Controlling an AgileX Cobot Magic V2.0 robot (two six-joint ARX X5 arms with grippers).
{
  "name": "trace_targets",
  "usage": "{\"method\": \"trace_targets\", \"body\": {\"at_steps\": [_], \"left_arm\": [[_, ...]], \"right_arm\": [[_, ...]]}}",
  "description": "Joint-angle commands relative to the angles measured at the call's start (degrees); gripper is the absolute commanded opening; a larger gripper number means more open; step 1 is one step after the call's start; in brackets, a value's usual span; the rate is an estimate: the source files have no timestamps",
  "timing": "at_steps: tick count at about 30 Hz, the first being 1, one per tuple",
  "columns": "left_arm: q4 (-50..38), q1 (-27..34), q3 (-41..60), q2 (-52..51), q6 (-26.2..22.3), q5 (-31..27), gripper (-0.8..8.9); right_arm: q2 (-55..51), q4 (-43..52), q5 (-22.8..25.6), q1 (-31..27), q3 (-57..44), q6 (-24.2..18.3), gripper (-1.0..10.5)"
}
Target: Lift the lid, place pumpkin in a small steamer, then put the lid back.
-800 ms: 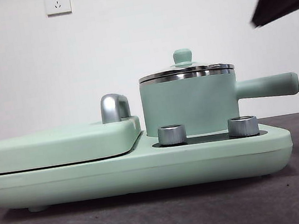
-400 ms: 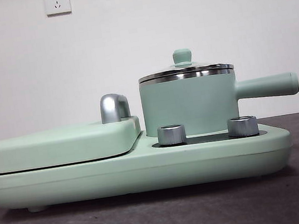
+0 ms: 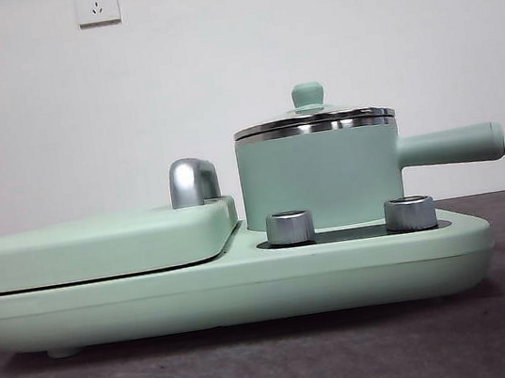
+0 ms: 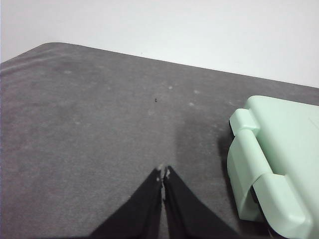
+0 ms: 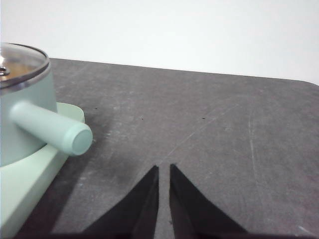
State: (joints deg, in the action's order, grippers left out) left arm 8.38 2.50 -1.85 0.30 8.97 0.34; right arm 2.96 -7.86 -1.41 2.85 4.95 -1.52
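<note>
1. Both grippers are closed on nothing: left gripper (image 4: 163,172) has its jaws touching above bare table (image 4: 89,124), right gripper (image 5: 163,167) has its jaws nearly together, clear of the side handle (image 5: 50,129).
2. We see the lid (image 3: 314,121) seated on the small steamer (image 3: 320,179), at the right end of the cooker base (image 3: 230,292).
3. We judge the lid rigid, breakable and slick at its rim; grip the knob (image 3: 308,95).
4. Orange pumpkin is visible through the glass lid.
5. Nearby: griddle cover (image 3: 99,245), chrome handle (image 3: 192,181), two dials (image 3: 291,227). Nothing blocks access from above.
</note>
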Motion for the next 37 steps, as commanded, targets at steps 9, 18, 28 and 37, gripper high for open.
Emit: {"method": "trace_targets", "body": {"at_steps": [9, 18, 28, 37], "left_arm": [[-0.6, 0.1, 1.1, 0.0, -0.6, 0.0, 0.07], [-0.6, 0.1, 1.1, 0.0, -0.6, 0.0, 0.07], [-0.6, 0.1, 1.1, 0.0, -0.6, 0.1, 0.07], [-0.6, 0.1, 1.1, 0.0, -0.6, 0.0, 0.07]], "right_arm": [[-2.8, -0.4, 0.0, -0.2, -4.3, 0.0, 0.3], [-2.8, 0.4, 0.0, -0.1, -4.3, 0.0, 0.3], [-2.8, 2.3, 0.0, -0.1, -4.3, 0.0, 0.3], [-2.8, 2.3, 0.0, -0.1, -4.3, 0.0, 0.3]]}}
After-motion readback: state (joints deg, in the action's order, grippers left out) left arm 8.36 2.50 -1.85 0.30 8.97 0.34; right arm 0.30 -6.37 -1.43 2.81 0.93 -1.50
